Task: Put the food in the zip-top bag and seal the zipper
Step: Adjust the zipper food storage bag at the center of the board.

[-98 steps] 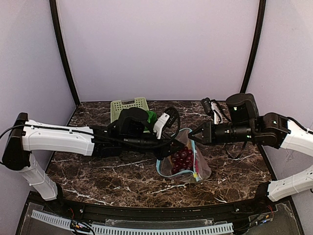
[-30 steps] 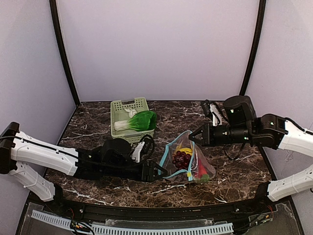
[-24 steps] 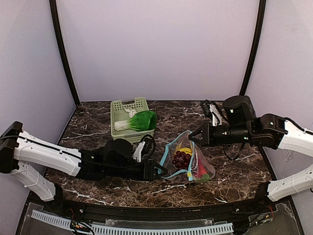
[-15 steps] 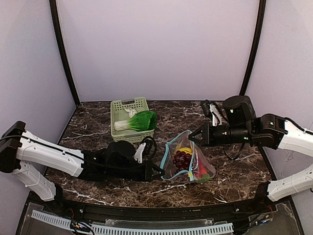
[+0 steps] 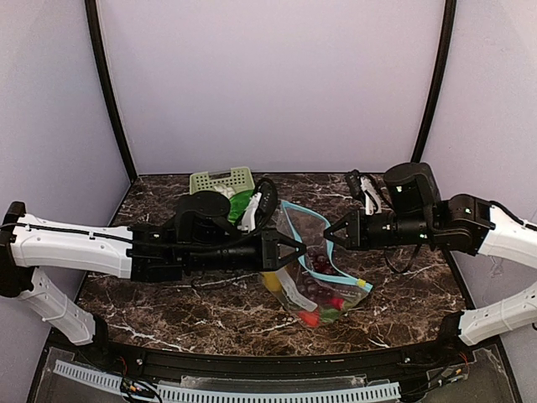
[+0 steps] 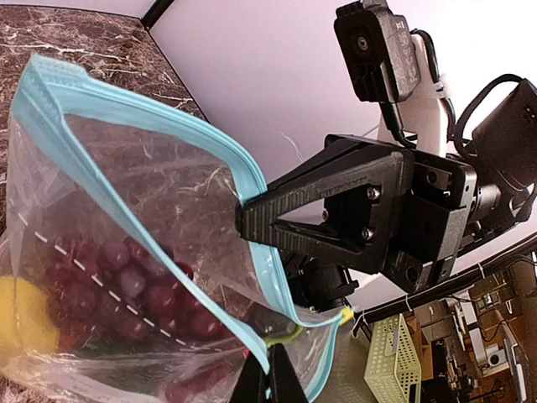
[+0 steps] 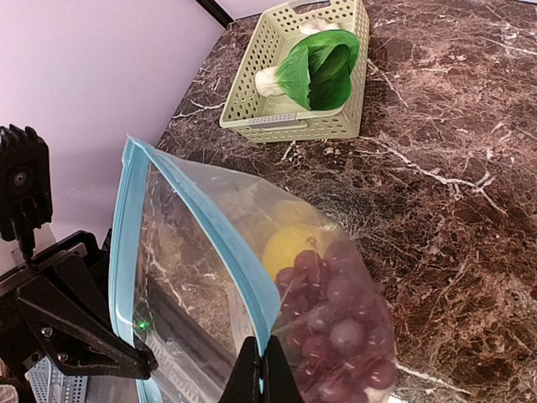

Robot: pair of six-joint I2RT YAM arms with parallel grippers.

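The clear zip-top bag [image 5: 312,277] hangs between both grippers, its mouth open and facing up. Its light blue zipper [image 5: 304,217] has a yellowish slider [image 5: 362,285] at the near end. Inside are purple grapes [image 7: 336,315], a yellow lemon [image 7: 288,243] and a red chilli [image 5: 309,317]. My left gripper [image 5: 295,248] is shut on the left rim of the mouth [image 6: 264,357]. My right gripper [image 5: 330,236] is shut on the right rim [image 7: 267,323]. The green bok choy [image 7: 317,67] and a white garlic [image 7: 312,25] lie in the basket.
The pale green slotted basket [image 7: 252,101] stands at the back left of the marble table [image 5: 403,285]; my left arm partly covers it in the top view [image 5: 220,178]. Black frame posts and purple walls close the back and sides.
My left gripper has risen from the tabletop with the bag's left rim. The bag is lifted and its mouth is pulled open between the grippers. The right gripper has barely moved.
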